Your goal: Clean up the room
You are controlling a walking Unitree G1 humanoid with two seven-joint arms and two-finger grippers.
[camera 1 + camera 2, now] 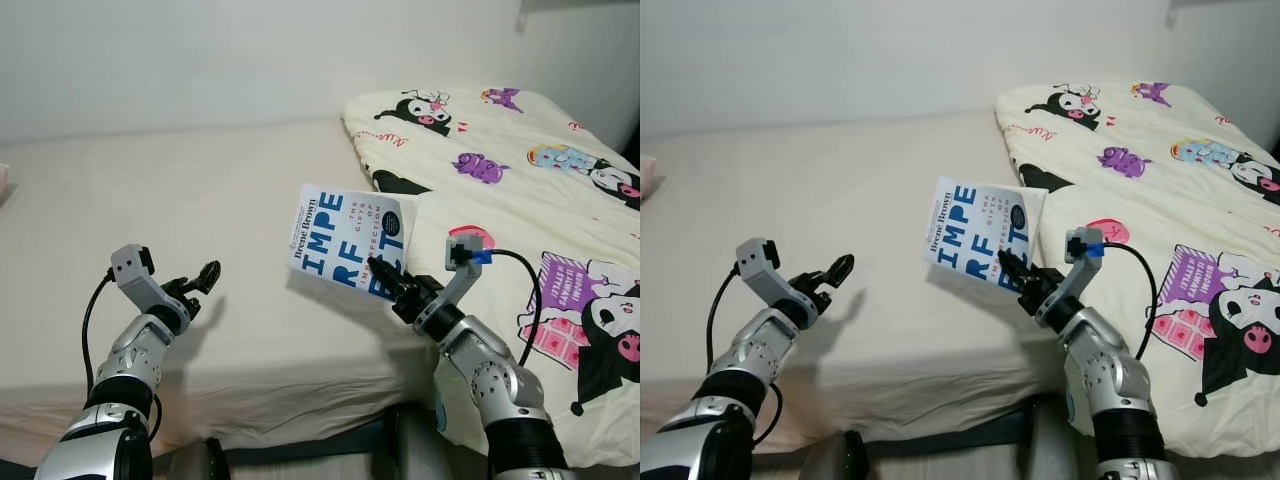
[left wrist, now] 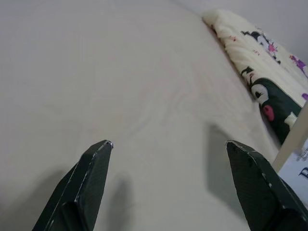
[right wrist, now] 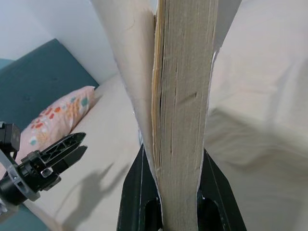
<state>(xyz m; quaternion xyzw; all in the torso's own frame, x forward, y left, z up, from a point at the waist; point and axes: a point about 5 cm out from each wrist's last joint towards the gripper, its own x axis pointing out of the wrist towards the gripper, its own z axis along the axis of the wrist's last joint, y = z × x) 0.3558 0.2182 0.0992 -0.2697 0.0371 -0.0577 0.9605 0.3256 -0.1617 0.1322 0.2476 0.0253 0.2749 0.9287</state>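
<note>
A white book (image 1: 350, 240) with blue cover lettering is held up above the near edge of the cream bed (image 1: 200, 220), pinched at its lower corner by the right gripper (image 1: 392, 283), whose two black fingers press against either side of the page block. Just to its right, a rumpled cartoon-print duvet (image 1: 520, 170) covers the bed's far right portion. The left gripper (image 1: 203, 279) hovers over bare sheet well to the left, its fingers spread wide and holding nothing, with a patterned pillow (image 3: 57, 115) beyond it.
</note>
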